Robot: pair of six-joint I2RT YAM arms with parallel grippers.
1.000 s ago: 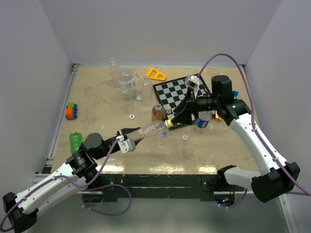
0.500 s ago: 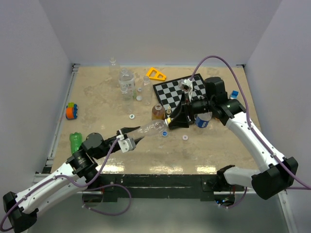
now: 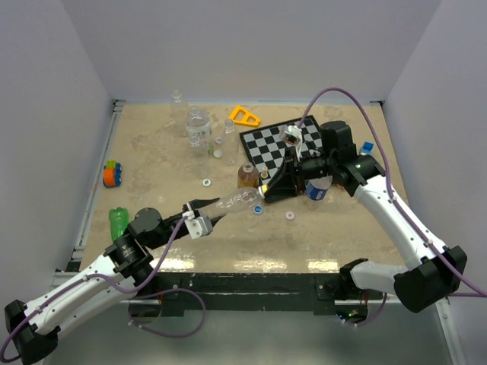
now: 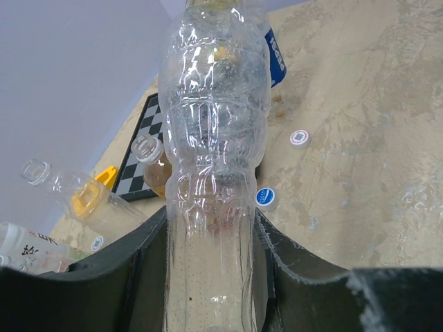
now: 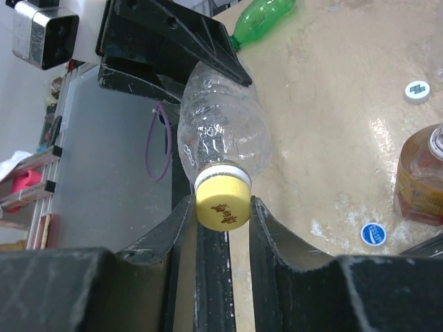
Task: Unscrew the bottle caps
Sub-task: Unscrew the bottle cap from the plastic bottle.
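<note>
Just below the middle of the overhead frame, the left tool (image 3: 211,211) had its two fingers clamped on the base end of a clear crumpled bottle (image 3: 240,201), which was lifted off the surface (image 3: 152,152) and lying nearly level, neck pointing to the right. And look at the other end: the right tool (image 3: 266,192) was pressed in on the yellow cap (image 5: 222,201), one finger on each side of it, and the cap sat on the bottle's neck. Under the neck, a loose blue cap (image 3: 259,210) lay on the surface, with a white cap (image 3: 290,215) a little to its right. Just above them stood an open amber bottle (image 3: 246,176), beside the lower left corner of the chessboard (image 3: 278,144). A blue-labelled bottle (image 3: 318,188) sat right of centre, close under the right arm. Over at the left edge, a green bottle (image 3: 118,222) lay on its side, well apart from the rest.
</note>
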